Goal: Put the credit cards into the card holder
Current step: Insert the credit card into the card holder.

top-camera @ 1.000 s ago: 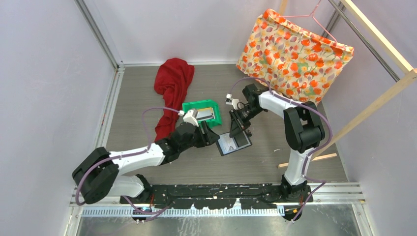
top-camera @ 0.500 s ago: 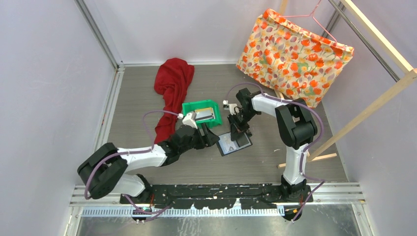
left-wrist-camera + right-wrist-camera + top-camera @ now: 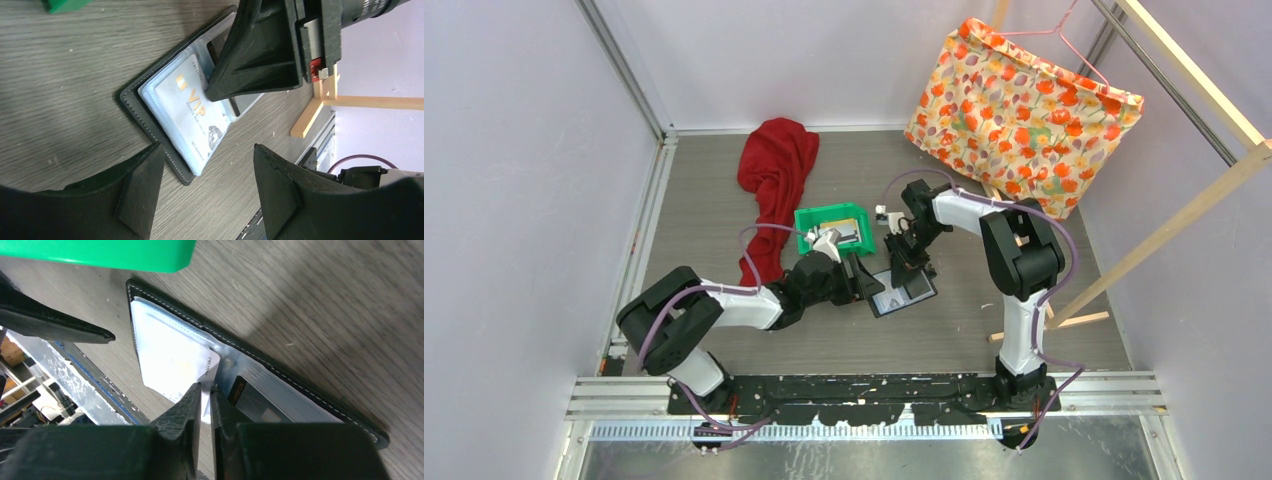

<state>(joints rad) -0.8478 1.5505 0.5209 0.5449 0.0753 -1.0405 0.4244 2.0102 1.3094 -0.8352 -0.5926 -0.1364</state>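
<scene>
On the grey wood-grain counter point(image 3: 694, 220), just in front of the green bin point(image 3: 834, 228), an opened card holder point(image 3: 902, 292): black stitched cover down, pale glossy pockets up. From the right, a steep reach downward by the right arm, elbow raised, forearm swung in toward the middle, right pincer point(image 3: 905, 266) tipped onto the holder's pockets. Clenched there on a white card point(image 3: 175, 362), fingertips pinching its edge near a corner, the rest of the card flat over the left-hand pocket leaf, with "VIP" lettering and a gold chip readable in the left wrist view. Next to it, in the neighbouring pocket, a dark card point(image 3: 252, 401) with orange print at one end. From the left, a long low stretch by the left arm: upper link folded back near the base, forearm almost level with the counter, wrist aimed at the holder's near-left edge. Left pincer point(image 3: 867, 281) released, fingers spread wide, gripping nothing, one finger to each side of the holder's corner in its own camera; cannot tell whether touching the counter. Farther back, a red cloth point(image 3: 774, 175) crumpled on the counter, and a floral bag point(image 3: 1024, 100) at the rear right.
</scene>
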